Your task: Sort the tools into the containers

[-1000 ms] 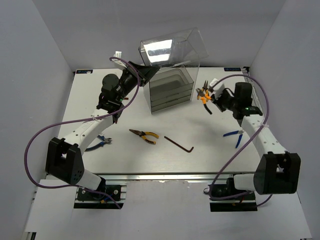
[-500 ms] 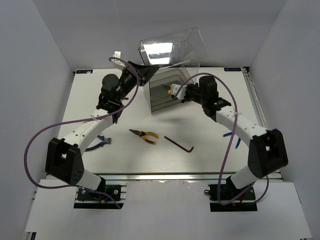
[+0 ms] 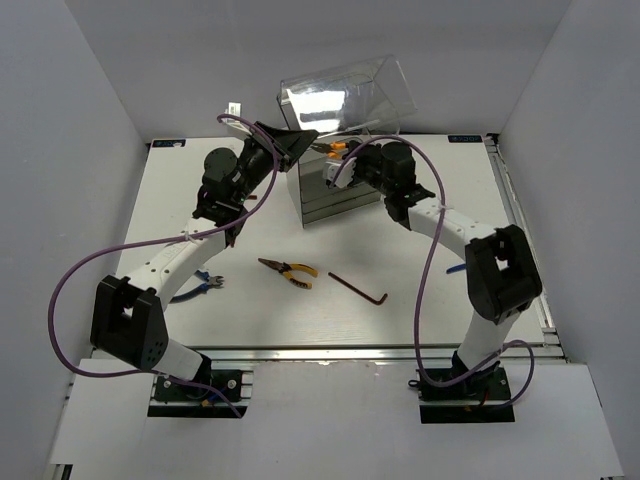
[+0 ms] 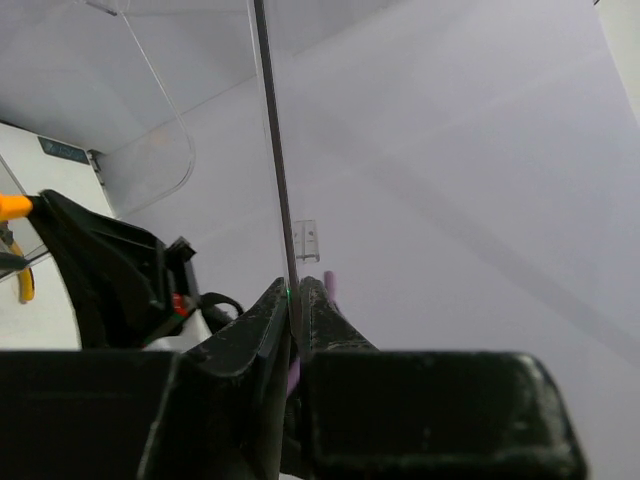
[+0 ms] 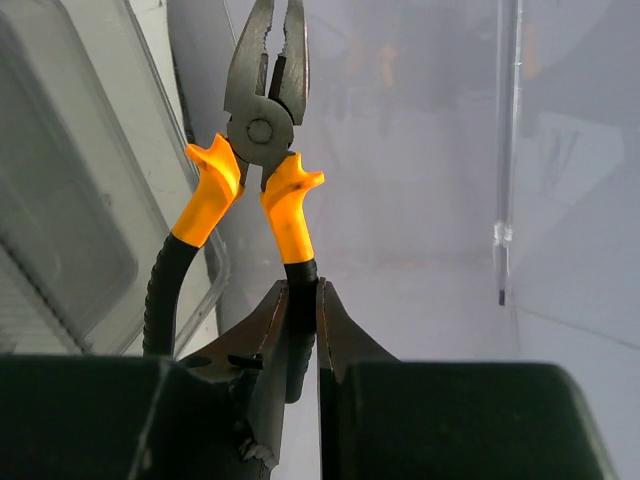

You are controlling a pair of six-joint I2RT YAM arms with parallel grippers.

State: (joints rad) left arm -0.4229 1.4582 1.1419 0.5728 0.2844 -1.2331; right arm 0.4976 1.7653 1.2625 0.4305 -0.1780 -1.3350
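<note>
Above the cabinet (image 3: 340, 205), the right tool (image 5: 303, 290) pinches one orange pliers (image 5: 262, 120) handle, head jutting beyond it.

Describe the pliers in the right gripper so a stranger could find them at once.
Start at the smoky clear cabinet at the table's far side, lid tilted up. Just over its top the right gripper holds pliers by one handle. Unlike the yellow pliers lying on the table, these are in the air, with orange handles.
</note>
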